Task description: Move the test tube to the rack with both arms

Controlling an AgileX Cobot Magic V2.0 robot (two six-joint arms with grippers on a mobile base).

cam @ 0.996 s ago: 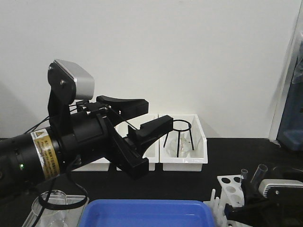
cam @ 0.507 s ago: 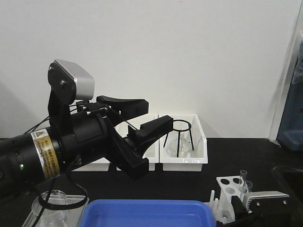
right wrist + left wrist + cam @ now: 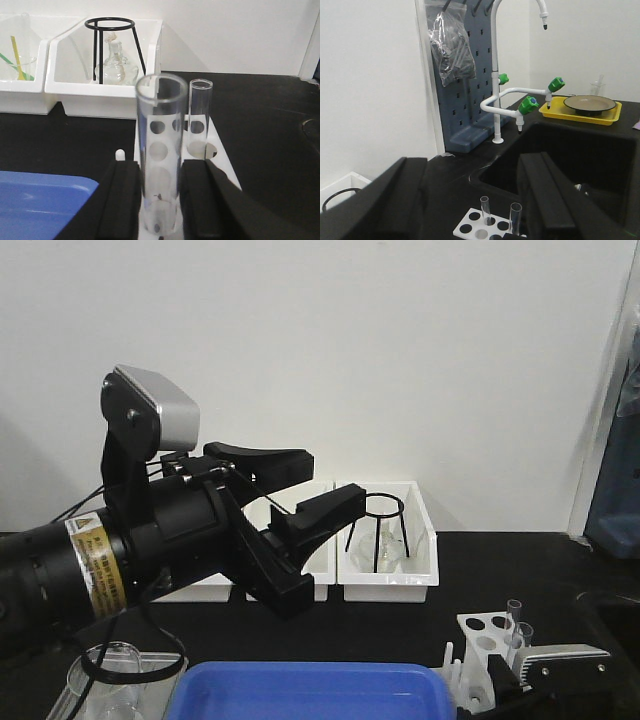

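The test tube [image 3: 159, 150] stands upright between my right gripper's [image 3: 160, 166] fingers, which press on both its sides; its round bottom sits low in the white rack [image 3: 220, 162]. A second, thinner tube [image 3: 200, 117] stands in a rack hole just behind. In the front view the right gripper [image 3: 520, 665] is low at the bottom right by the rack [image 3: 480, 632], with the held tube [image 3: 525, 640] sticking up. My left gripper [image 3: 335, 478] hangs high at the left, open and holding nothing. The left wrist view looks across at the rack [image 3: 470, 224] and held tube [image 3: 515, 216] between open fingers [image 3: 395, 200].
Two white bins [image 3: 420, 570] stand at the back, one holding a black ring stand [image 3: 383, 508] over a glass flask. A blue tray [image 3: 310, 690] lies at the front, a beaker [image 3: 110, 665] at its left. A sink [image 3: 580, 155], a faucet [image 3: 496, 75] and a yellow tray [image 3: 590, 110] lie beyond the rack.
My right gripper came down with the test tube, lowering it into the rack beside the other tube, then held still. The left arm has not moved.
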